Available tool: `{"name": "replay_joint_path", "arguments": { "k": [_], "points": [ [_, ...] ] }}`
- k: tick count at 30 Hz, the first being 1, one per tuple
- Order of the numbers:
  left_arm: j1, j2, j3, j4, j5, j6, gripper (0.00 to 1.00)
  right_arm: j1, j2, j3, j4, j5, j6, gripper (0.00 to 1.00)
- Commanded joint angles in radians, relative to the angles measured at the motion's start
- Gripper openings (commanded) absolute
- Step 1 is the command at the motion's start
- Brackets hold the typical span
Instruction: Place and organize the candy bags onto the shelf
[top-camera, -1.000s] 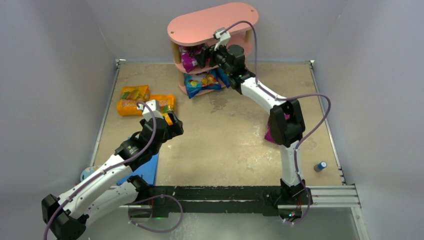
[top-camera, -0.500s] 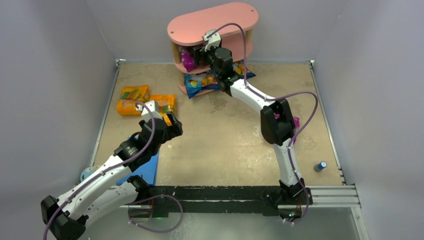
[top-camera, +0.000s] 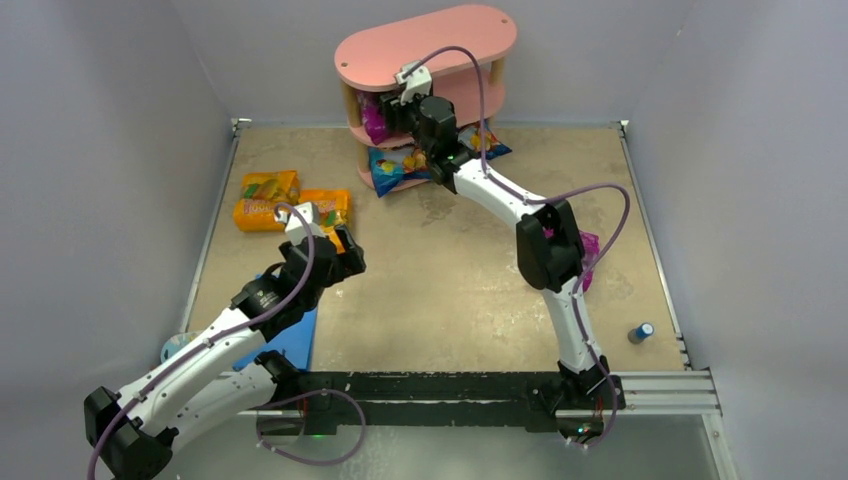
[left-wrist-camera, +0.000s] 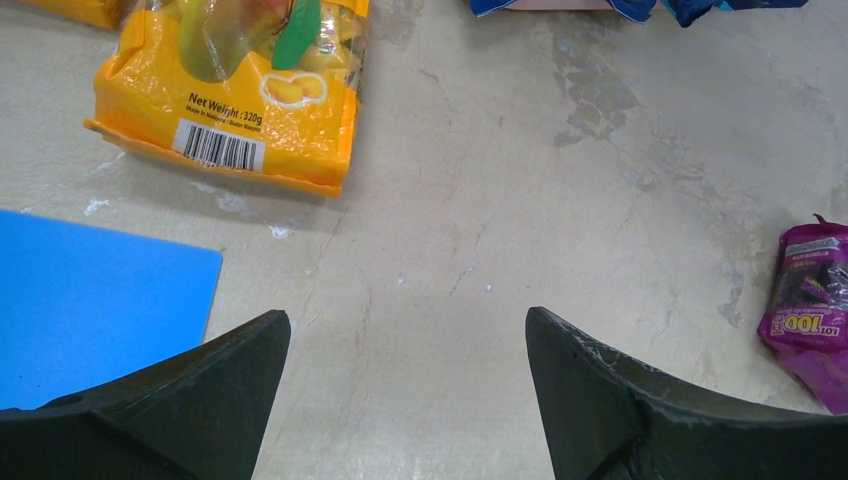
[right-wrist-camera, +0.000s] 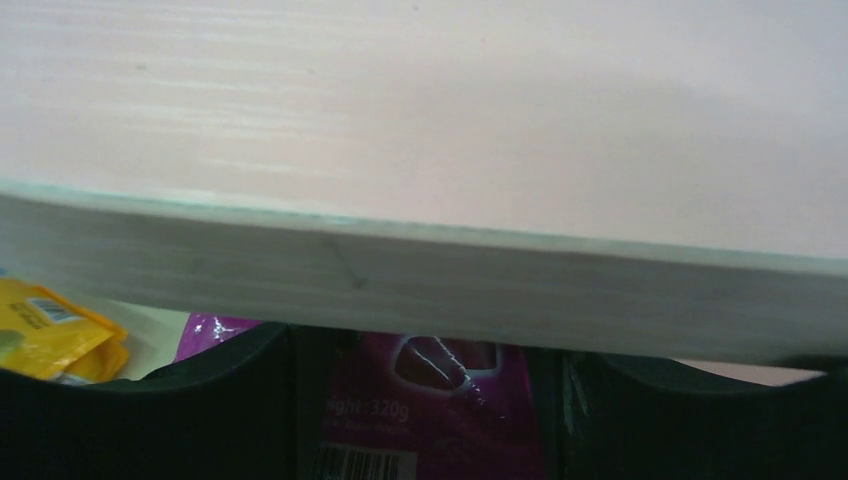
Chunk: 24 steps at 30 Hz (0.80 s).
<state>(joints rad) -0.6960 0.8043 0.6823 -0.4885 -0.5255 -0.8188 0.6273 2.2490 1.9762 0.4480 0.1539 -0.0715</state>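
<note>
The right gripper (right-wrist-camera: 425, 400) reaches into the middle tier of the shelf (right-wrist-camera: 420, 270), which stands at the table's far edge. A magenta bag (right-wrist-camera: 430, 420) fills the gap between its fingers, but I cannot tell whether they press it. The bag's print reads "…ight: 320g", and the barcode below it is cut off. The left gripper (left-wrist-camera: 405, 318) hangs wide open and empty over the table (left-wrist-camera: 480, 200), toward its left edge. Ahead lies an orange bag (left-wrist-camera: 230, 90) marked "Net Weight : 320g" above a barcode, near the blue mat (left-wrist-camera: 90, 300). A second magenta bag (left-wrist-camera: 810, 300) is cropped and only "100" reads, upside down.
</note>
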Motion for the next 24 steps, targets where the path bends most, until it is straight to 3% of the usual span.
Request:
{"name": "replay_joint_path", "arguments": {
  "k": [1,4,8,15,19,24],
  "points": [
    [0.0,-0.023,0.019,-0.014,-0.018,-0.018,0.86,0.009,0.067,-0.048,-0.177,-0.105,0.199,0.67],
    [0.001,-0.032,0.018,-0.024,-0.026,-0.02,0.86,0.006,0.1,-0.037,-0.281,-0.174,0.302,0.67],
    [0.001,-0.039,0.015,-0.041,-0.04,-0.031,0.86,0.005,0.102,-0.108,-0.281,-0.24,0.377,0.72],
    [0.001,-0.036,0.017,-0.046,-0.038,-0.028,0.86,0.003,0.138,0.025,-0.386,-0.146,0.272,0.79],
    [0.0,-0.038,0.015,-0.043,-0.039,-0.032,0.86,0.003,0.068,0.072,-0.384,-0.081,0.2,0.83],
    [0.001,-0.026,0.024,-0.028,-0.028,-0.025,0.86,0.005,-0.04,0.075,-0.341,-0.13,0.173,0.88]
  ]
}}
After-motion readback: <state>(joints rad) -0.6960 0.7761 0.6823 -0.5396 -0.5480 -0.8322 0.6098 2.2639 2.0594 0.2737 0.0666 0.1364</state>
